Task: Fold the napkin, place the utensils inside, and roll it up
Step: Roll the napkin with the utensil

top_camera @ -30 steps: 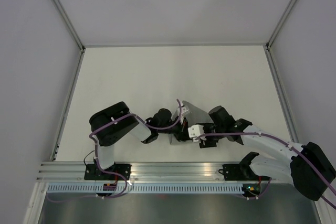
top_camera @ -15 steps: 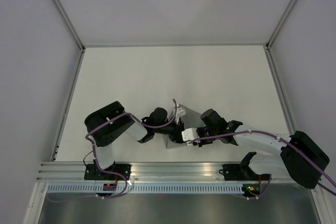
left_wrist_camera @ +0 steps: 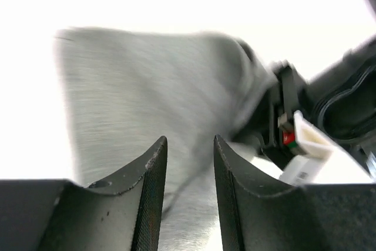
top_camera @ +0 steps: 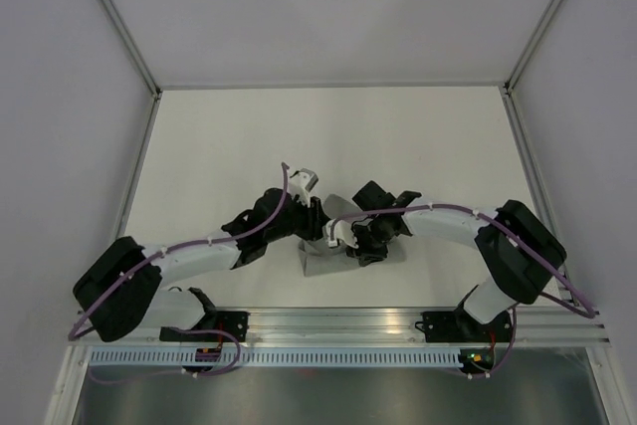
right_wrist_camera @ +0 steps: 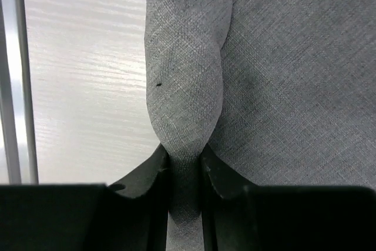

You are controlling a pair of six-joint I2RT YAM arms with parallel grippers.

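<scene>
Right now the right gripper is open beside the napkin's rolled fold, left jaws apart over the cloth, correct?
No: the right gripper is shut on the rolled fold of the napkin, as the right wrist view shows. The left gripper does have its jaws apart over the cloth.

1. Your napkin (right_wrist_camera: 282, 74) reads mid-grey, with a fine woven crosshatch.
2. The left fingers (left_wrist_camera: 150, 204) are black, ribbed inside.
3. Your worktop (top_camera: 299, 136) is off-white, faintly grained.
4. You see purple cables (top_camera: 199, 243) on white-and-black arms (top_camera: 448, 226).
</scene>
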